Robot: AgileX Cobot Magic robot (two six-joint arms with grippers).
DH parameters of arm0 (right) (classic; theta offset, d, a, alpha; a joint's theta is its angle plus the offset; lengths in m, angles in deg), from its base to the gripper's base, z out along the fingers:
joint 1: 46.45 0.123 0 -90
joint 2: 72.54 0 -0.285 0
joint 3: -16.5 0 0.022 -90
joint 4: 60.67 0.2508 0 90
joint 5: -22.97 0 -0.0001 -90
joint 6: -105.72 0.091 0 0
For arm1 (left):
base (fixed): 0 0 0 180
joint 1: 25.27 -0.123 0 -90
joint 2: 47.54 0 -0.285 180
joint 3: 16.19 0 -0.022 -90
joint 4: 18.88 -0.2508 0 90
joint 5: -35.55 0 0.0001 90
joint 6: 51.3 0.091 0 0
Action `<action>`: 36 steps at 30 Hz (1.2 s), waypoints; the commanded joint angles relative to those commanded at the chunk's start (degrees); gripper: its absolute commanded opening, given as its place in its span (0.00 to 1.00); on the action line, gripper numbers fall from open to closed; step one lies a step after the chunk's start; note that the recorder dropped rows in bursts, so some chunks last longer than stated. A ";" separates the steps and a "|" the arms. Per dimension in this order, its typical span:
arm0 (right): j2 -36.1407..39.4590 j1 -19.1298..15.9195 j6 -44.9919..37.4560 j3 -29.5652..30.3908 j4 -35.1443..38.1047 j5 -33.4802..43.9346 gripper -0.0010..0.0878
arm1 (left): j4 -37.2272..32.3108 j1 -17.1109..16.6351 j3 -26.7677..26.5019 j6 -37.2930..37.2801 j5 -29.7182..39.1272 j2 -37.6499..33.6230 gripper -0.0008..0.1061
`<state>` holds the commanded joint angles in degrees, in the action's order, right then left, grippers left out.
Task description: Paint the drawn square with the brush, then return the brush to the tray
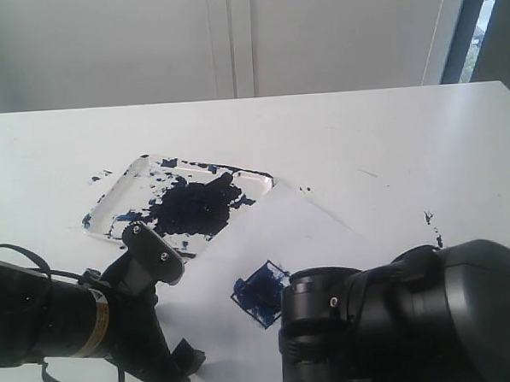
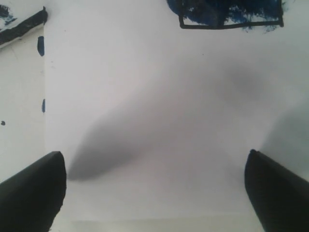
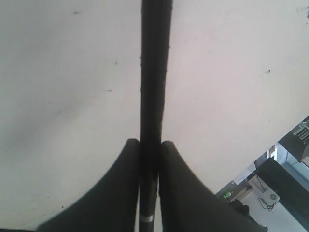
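Right gripper [image 3: 150, 145] pinches the brush [image 3: 155, 72]. The drawn square [image 1: 260, 293] looks mostly blue; filling its white gaps and then returning the brush to the tray [image 1: 108, 200] remain.

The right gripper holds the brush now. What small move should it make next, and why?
Probably bring the brush back to the drawn square and paint its white gaps. The right gripper is shut on the brush handle, and the drawn square looks mostly painted blue but still has white gaps, so more painting seems due. The bristle tip is not visible.
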<state>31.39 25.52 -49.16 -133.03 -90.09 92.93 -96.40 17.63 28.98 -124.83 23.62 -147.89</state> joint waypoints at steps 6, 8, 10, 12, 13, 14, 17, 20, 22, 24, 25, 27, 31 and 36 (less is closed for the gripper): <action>0.00 0.00 -4.20 0.00 5.01 0.00 0.01 | 0.00 0.00 0.00 0.00 0.00 0.00 0.99; 0.00 0.00 -4.19 0.00 5.11 0.00 0.01 | 0.00 0.00 0.00 0.00 0.00 0.00 0.99; 0.00 0.00 -4.19 0.00 6.89 0.00 0.01 | 0.00 0.00 0.00 0.00 0.00 0.00 0.99; 0.00 0.00 -4.19 0.00 7.09 0.00 0.01 | 0.00 0.00 0.00 0.00 0.00 0.00 0.99; 0.00 0.00 -3.84 0.25 5.76 0.00 0.01 | 0.00 0.00 0.00 0.00 0.00 0.00 0.99; 0.00 0.00 -3.49 0.50 5.02 0.00 0.01 | 0.00 0.00 0.00 0.00 0.00 0.00 0.99; 0.00 0.00 -0.31 4.42 0.99 0.00 0.01 | 0.00 0.00 0.00 0.00 0.00 0.00 0.99; 0.00 0.00 4.24 7.51 -2.91 0.00 0.01 | -0.11 0.00 0.00 0.00 0.00 0.00 0.99; 0.00 0.00 5.45 7.51 -3.95 0.00 0.01 | -0.11 0.00 0.00 0.00 0.00 0.00 0.99; 0.00 0.00 6.13 7.51 -4.85 0.00 0.01 | -0.11 0.00 0.00 0.00 0.00 0.00 0.99; 0.00 0.00 6.13 7.41 -4.84 0.00 0.01 | -0.11 0.00 0.00 0.00 0.00 0.00 0.99; 0.00 0.00 6.13 7.41 -4.62 0.00 0.01 | -0.11 0.00 0.00 0.00 0.00 0.00 0.99; 0.00 0.72 6.00 7.34 -3.87 0.00 0.01 | -0.11 0.00 0.00 0.00 0.00 0.00 0.99; 0.00 3.84 5.48 7.34 -2.04 0.00 0.01 | -0.11 0.00 0.00 0.00 0.00 0.00 0.99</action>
<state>31.39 29.35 -43.68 -125.69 -92.13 92.93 -96.50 17.63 28.98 -124.83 23.61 -147.89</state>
